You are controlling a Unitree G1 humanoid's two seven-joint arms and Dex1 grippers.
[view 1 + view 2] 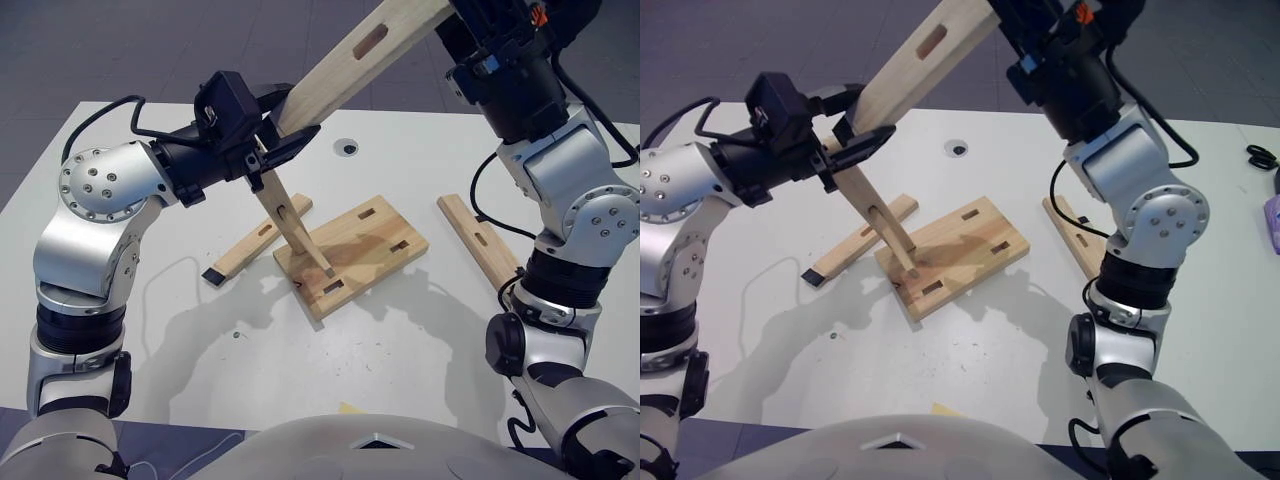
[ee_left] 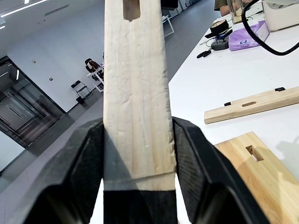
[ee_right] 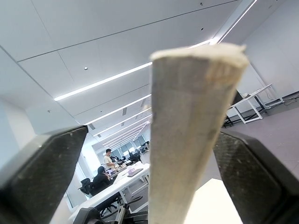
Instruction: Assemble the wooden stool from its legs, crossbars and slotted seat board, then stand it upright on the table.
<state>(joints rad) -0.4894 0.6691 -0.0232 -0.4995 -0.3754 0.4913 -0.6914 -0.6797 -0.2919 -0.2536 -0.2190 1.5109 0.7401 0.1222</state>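
Leg (image 2: 138,93) in left jaws; right jaws seemingly slack.

The left arm (image 1: 95,215) and right arm (image 1: 600,215) are rounded silver-grey housings joined by black bands, with rings of small dark screws (image 1: 88,172) on their round joint caps. Black cables (image 1: 105,112) loop beside the black forearms. The left gripper (image 1: 288,120) is black with finely textured pads (image 2: 91,172). A blue tab (image 1: 487,65) marks the right wrist.

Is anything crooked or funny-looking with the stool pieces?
Yes. The leg with its foot in a seat board slot leans sideways toward the left claw instead of standing straight. Two other pieces lie flat on the table, one on each side of the board.
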